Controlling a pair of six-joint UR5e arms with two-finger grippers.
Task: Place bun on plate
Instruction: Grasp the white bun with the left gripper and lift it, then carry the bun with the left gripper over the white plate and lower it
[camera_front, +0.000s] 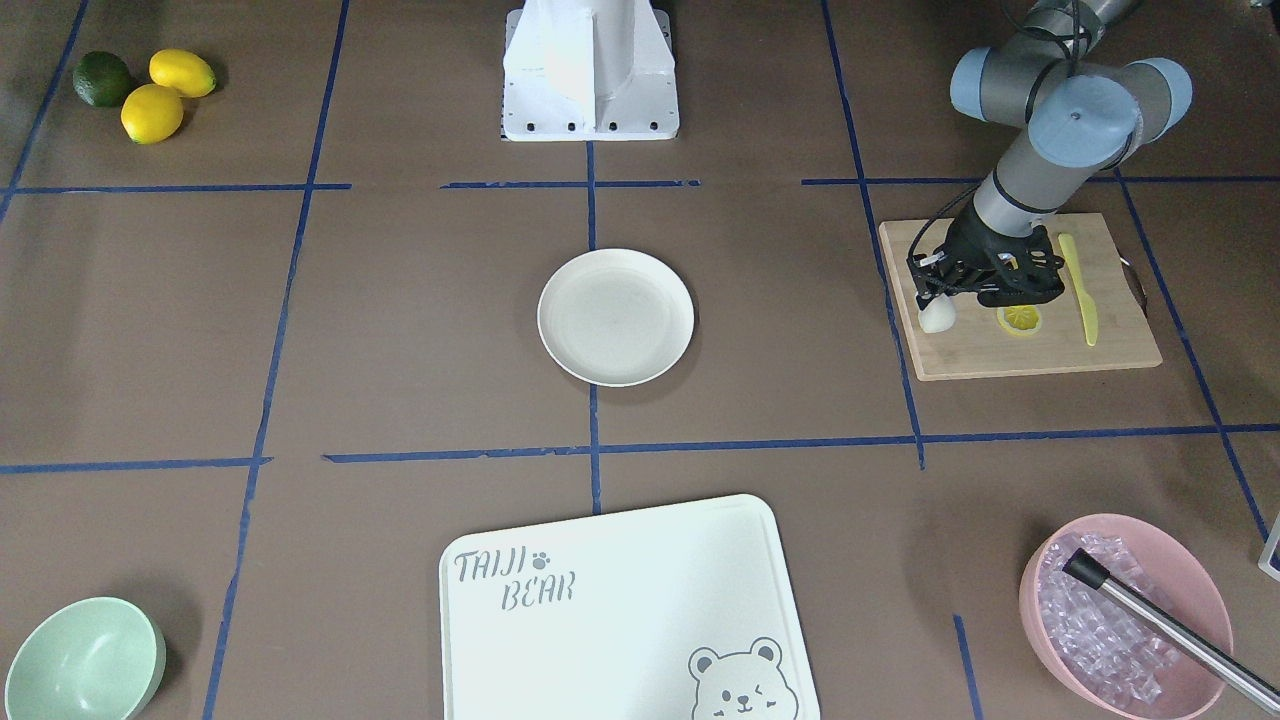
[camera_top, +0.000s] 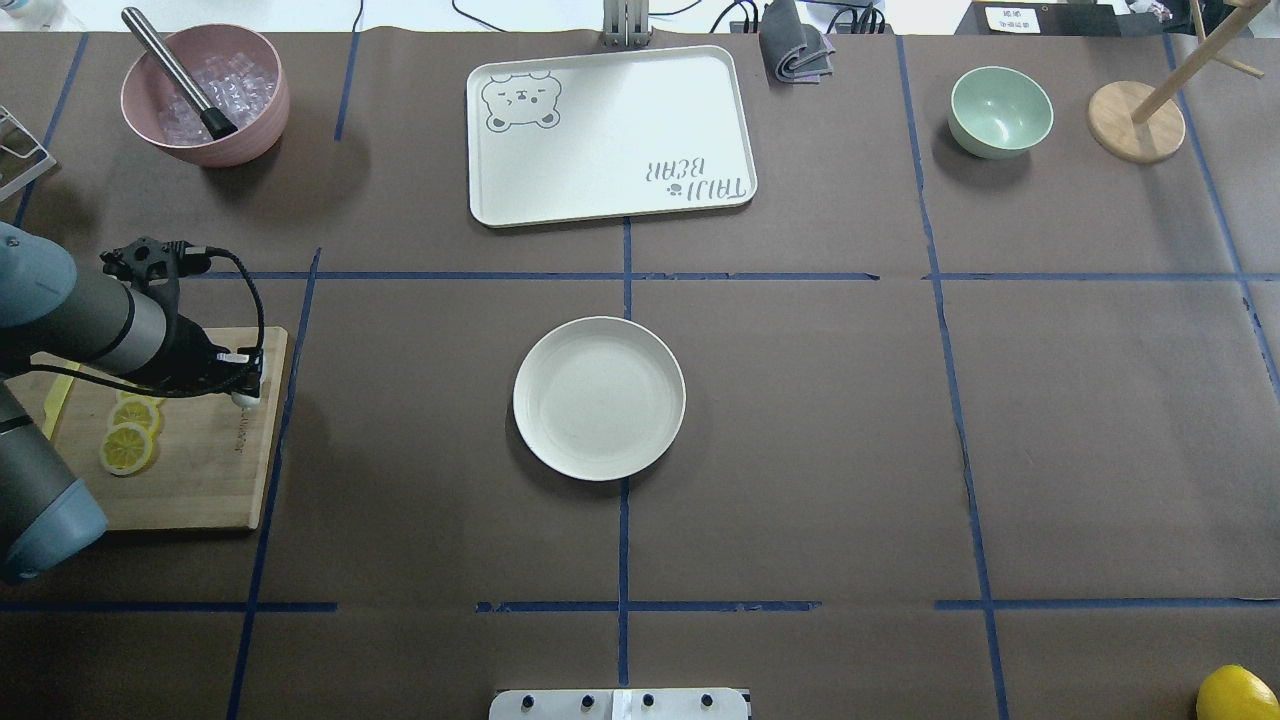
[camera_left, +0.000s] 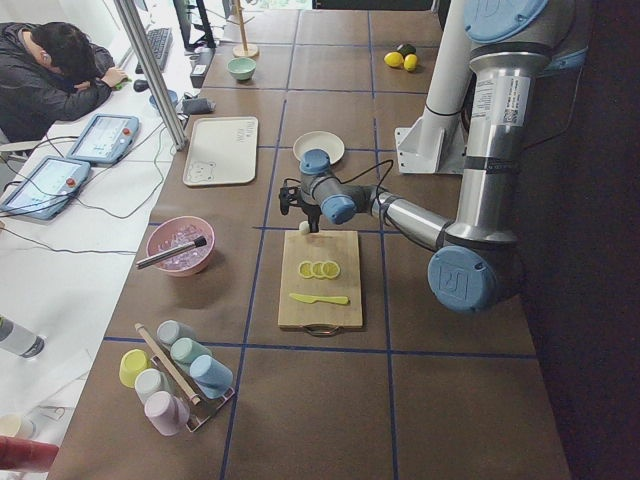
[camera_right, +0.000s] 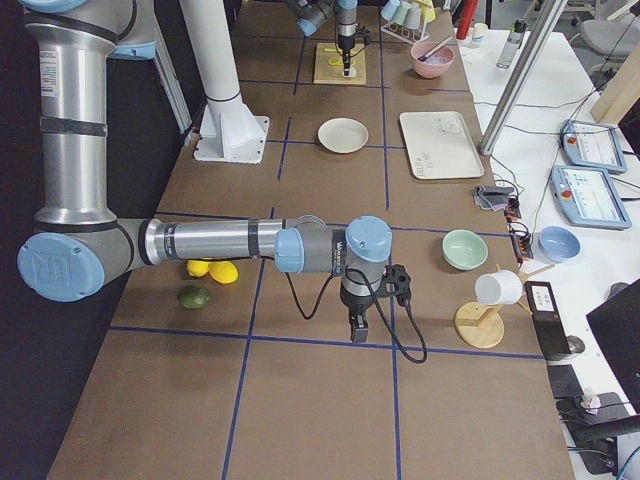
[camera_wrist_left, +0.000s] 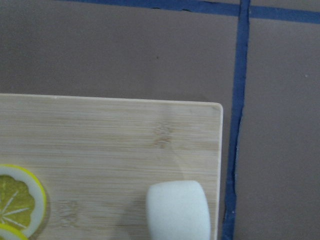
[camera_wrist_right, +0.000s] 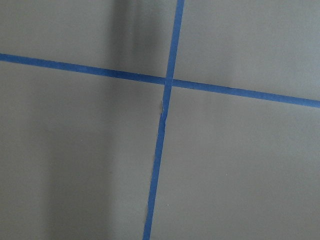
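Here, left pincer (camera_front: 938, 298) over the bun (camera_front: 937, 316) on the wooden board (camera_front: 1000, 355), open or closed unclear.

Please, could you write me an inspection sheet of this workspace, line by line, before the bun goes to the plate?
Surface: brown table cover with a blue tape grid.
Job's things: bun at the wooden board's corner; plate at centre, bare.
Clutter: lemon slices and yellow knife on the board; bear tray; pink ice bowl; mint bowl; whole lemons.
Claws: left claw right over the bun, grip unclear; right claw hangs over bare table, state unclear.
Cables: black cable loops off the left wrist.
Surroundings: person at the side desk; cup rack.
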